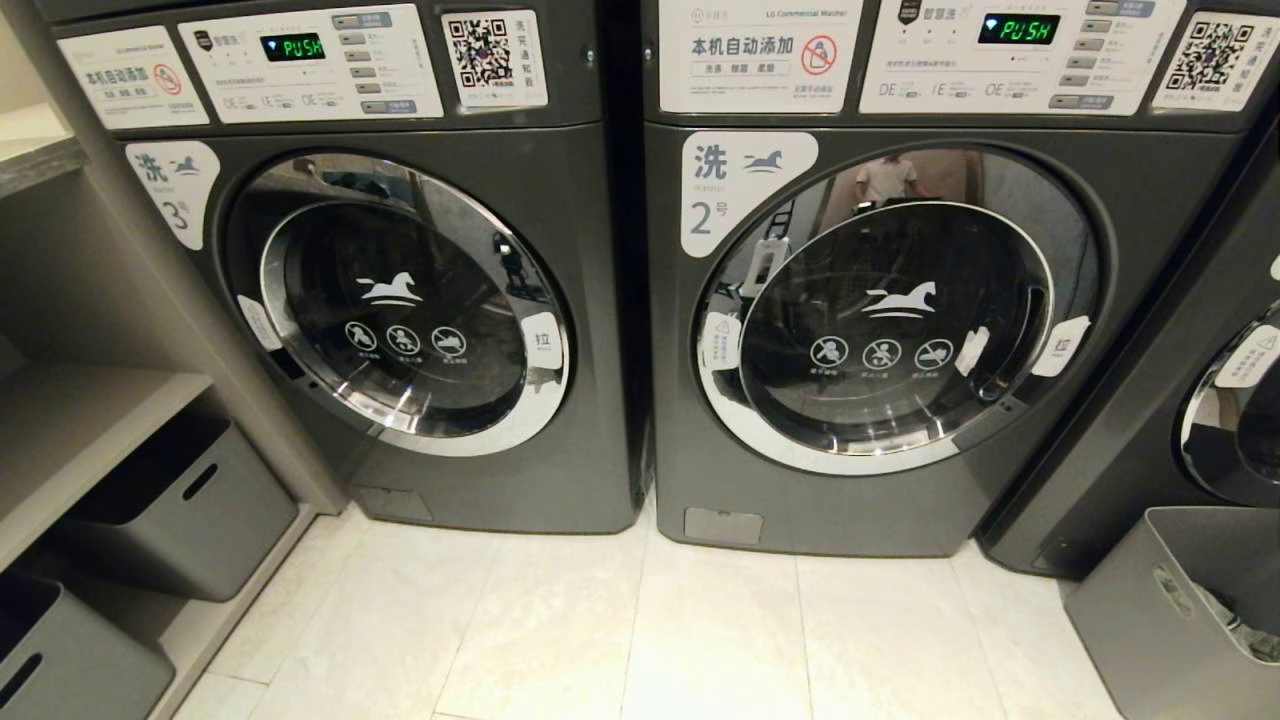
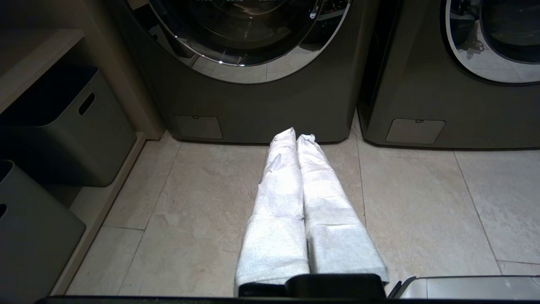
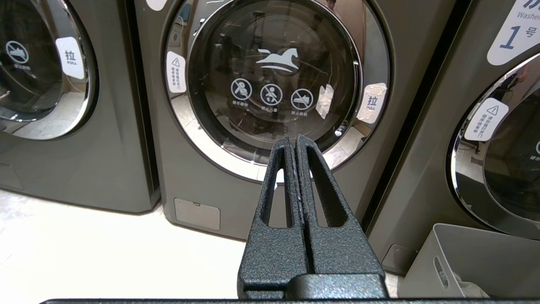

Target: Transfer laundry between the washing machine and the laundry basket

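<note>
On the far left we see shelving with grey storage bins (image 1: 190, 510). Next stands washer number 3 (image 1: 400, 300), then washer number 2 (image 1: 880, 310), both doors shut. The laundry basket (image 1: 1150, 620) sits on the floor at the near right, cloth inside. Our left gripper (image 2: 297, 137), wrapped in white, is pressed closed and empty; our right gripper (image 3: 294, 141) likewise, before washer 2.

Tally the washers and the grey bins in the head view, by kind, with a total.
Washers: 3, number 3, number 2, and one cut off at the right edge
Grey bins: 3, two by the shelf, one at right
Total: 6
</note>
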